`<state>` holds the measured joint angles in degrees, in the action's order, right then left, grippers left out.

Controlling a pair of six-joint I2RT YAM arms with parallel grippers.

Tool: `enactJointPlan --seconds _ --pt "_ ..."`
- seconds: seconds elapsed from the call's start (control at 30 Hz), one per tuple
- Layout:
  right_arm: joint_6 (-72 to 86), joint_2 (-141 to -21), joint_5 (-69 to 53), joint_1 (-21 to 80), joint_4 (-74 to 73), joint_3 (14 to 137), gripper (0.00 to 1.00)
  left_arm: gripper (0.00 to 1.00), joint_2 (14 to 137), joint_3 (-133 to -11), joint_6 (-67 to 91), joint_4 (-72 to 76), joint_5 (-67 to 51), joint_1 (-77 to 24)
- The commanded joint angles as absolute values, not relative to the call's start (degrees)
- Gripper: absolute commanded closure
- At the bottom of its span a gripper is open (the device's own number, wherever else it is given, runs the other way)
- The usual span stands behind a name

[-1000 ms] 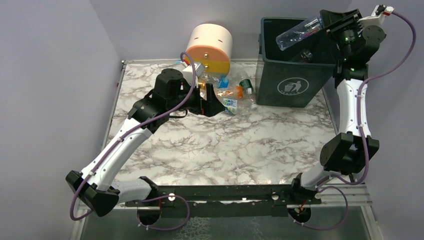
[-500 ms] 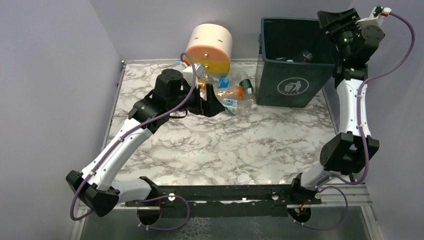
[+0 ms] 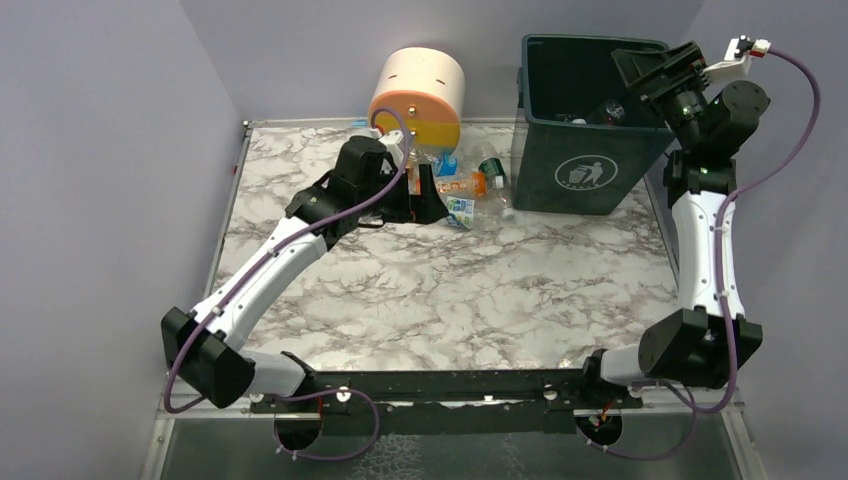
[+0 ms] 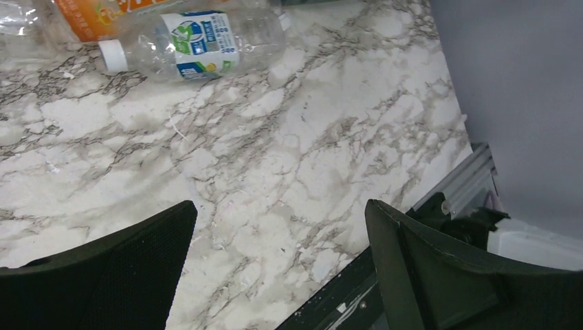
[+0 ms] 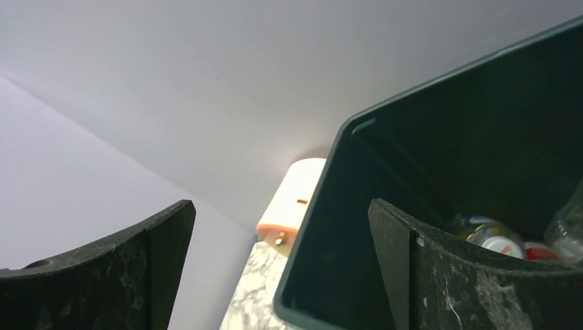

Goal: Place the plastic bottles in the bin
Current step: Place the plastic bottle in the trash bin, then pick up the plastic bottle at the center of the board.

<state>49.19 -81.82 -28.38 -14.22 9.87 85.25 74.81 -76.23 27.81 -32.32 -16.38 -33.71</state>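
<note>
While the right fingers stand spread wide with nothing between them, they hang over the far right corner of the open bin. Past them, the wrist view looks down into the dark inside, where several bottles lie at the bottom, a white cap and a bit of red showing among them. The bin stands upright at the far right of the bench, its white symbol facing the arms.

The left fingers are likewise wide apart and empty, held well above bare marble. Just beyond them a clear bottle with a blue and green label and a white cap lies on its side, with an orange bottle just behind it. From above, both belong to a small heap of bottles on the bench, lying between the bin's left wall and a round cream and orange drawer unit at the far edge. The left arm reaches out to the heap's near left side.
</note>
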Motion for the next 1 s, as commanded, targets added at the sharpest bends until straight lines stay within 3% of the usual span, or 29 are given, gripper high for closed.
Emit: enactJointPlan --seconds 0.0,0.2,0.37,0.57,0.97 --pt "47.5 -73.0 -34.5 -12.3 8.9 81.0 0.0 0.01 79.4 -75.8 32.4 -28.1 -11.8 -32.5" --pt "44.2 -61.1 -34.0 -7.8 5.0 71.5 0.0 0.01 88.2 -75.7 35.7 -23.5 -8.2 -32.4" --pt "39.3 -58.0 -34.8 -5.2 0.1 65.9 0.0 0.01 96.0 -80.2 36.1 -21.8 -7.6 -32.4" --pt "31.7 -63.6 -35.8 -1.0 -6.4 64.5 0.01 0.01 99.7 -80.4 36.6 -20.4 -8.4 -32.4" --pt "14.9 -71.4 -18.3 22.4 -13.1 69.3 0.02 0.01 98.0 -75.7 36.9 -19.7 -3.7 -32.1"
